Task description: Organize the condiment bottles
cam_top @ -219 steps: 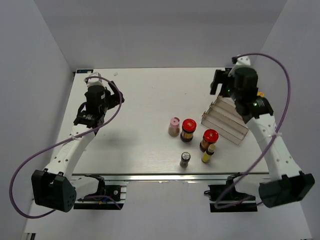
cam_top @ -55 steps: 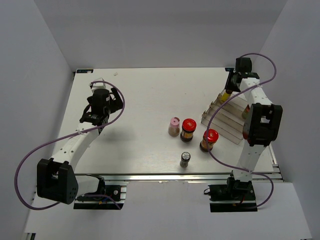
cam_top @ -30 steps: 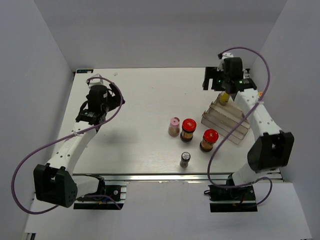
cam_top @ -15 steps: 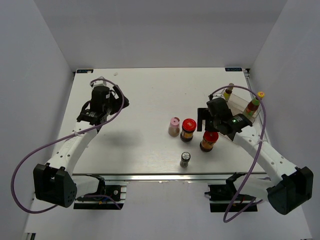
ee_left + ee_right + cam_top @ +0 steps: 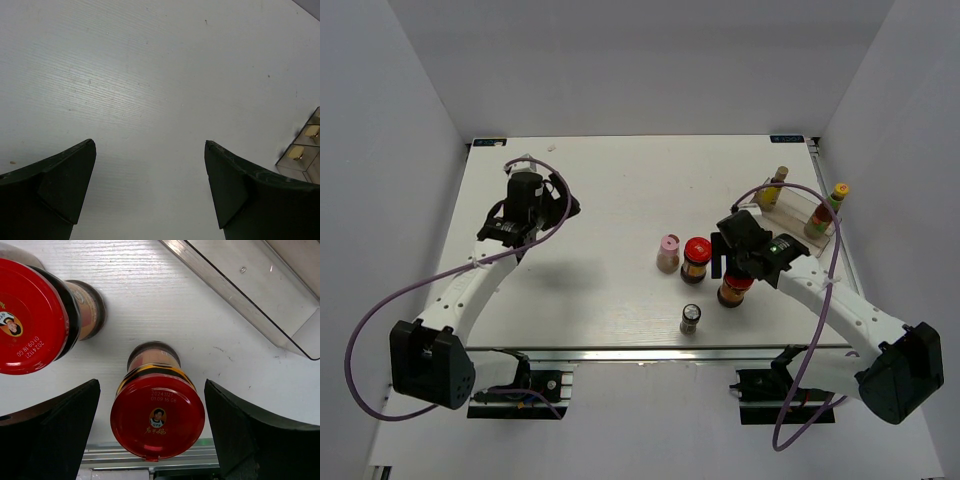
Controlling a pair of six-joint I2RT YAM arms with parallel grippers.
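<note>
While the right gripper (image 5: 151,390) hangs spread to its widest with nothing in it, the near red-lidded jar (image 5: 157,421) stands upright on the table (image 5: 610,190) directly below, framed between the two fingers (image 5: 60,430). Step in hand, as I read it: grasp this jar for transfer to the rack (image 5: 240,295), which lies at about 1 o'clock from it in the wrist view.

Notes for a clean grasp:
- Lid looks a shade closer to the 3 o'clock finger than to the 9 o'clock one. Shift slightly toward 3 o'clock before descending, so neither tip lands on the lid rim.
- Go down past the lid and close on the glass body. A pinch on the lid edge alone would likely slip.
- Note that the second red-lidded jar (image 5: 30,315) sits near, at 10 o'clock. The 9 o'clock finger must pass between the two without clipping it.
- Lift straight up before swinging. In the top view the pink-capped shaker (image 5: 668,253) stands at 10 o'clock of the jar and the grey-capped shaker (image 5: 691,319) at 8 o'clock.
- Two yellow-capped bottles (image 5: 777,187) already stand at the rack, so aim for an unoccupied step.

Meanwhile the left gripper (image 5: 150,150) has its jaws apart and empty, over bare table on the 9 o'clock side, well apart from the bottles.
</note>
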